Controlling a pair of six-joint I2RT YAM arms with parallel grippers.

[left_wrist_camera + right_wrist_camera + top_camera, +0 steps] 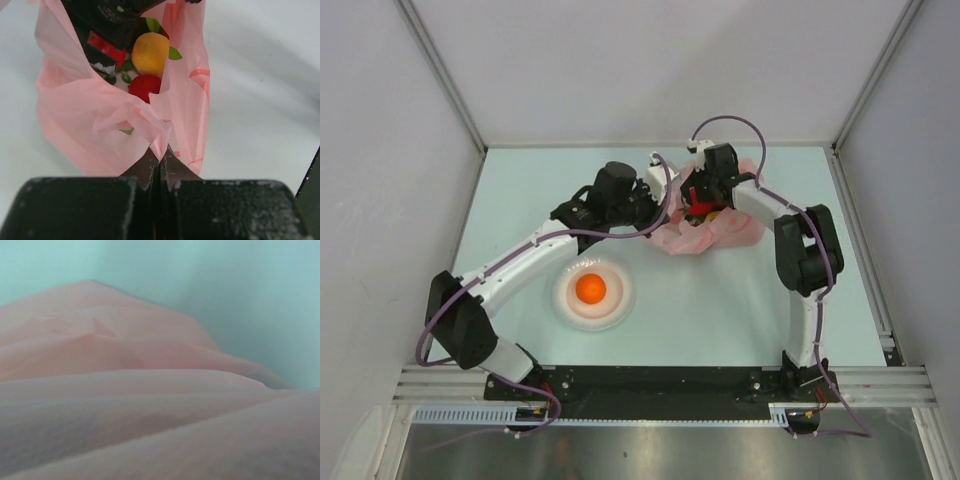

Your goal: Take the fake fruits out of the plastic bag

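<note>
The pink plastic bag (720, 234) lies at the back right of the table. My left gripper (661, 207) is shut on the bag's near edge (161, 150) and holds the mouth up. Inside the bag, the left wrist view shows a yellow-orange fruit (150, 52), a red fruit (145, 86) and green leaves. My right gripper (699, 206) reaches down into the bag's mouth, and its black and red body (102, 30) sits beside the fruits. Its jaws are hidden. The right wrist view shows only blurred pink bag film (150, 390) and the pale table beyond it. An orange ball (591, 289) rests on the white plate (618, 310).
The white plate stands at the front left of centre, beside my left arm's forearm. Grey enclosure walls surround the pale green table (740, 310). A black base rail (660, 380) runs along the near edge.
</note>
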